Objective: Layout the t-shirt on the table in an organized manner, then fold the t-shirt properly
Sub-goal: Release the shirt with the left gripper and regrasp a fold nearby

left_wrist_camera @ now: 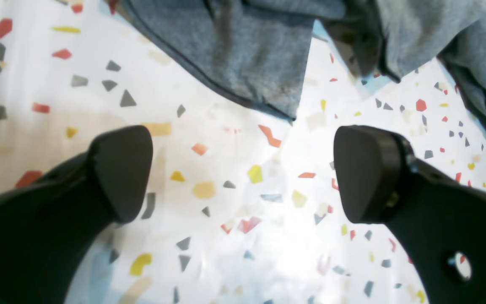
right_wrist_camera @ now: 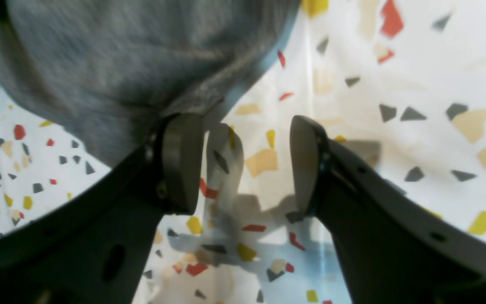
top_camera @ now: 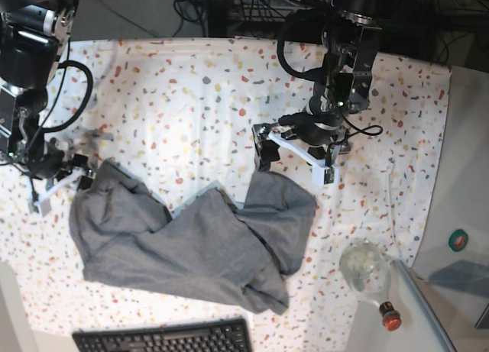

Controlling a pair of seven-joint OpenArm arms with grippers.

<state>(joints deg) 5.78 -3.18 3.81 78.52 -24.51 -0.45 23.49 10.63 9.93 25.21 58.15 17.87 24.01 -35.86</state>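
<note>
Rumpled t-shirt (top_camera: pixel 191 245) on the bench (top_camera: pixel 191 100); keyboard (top_camera: pixel 164 338) and bottle (top_camera: pixel 369 276) nearby. Left end effector (left_wrist_camera: pixel 243 173) wide, empty; right end effector (right_wrist_camera: pixel 243 164) parted beside the shirt's edge.

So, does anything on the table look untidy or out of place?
Yes. The t-shirt lies crumpled on the table, its right end doubled over and its middle bunched, not spread flat. Nothing looks spilled or damaged.

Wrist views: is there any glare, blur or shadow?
Left wrist view: bright glare washes the table. Right wrist view: the t-shirt is blurred and the right gripper casts a dark shadow on the table.
</note>
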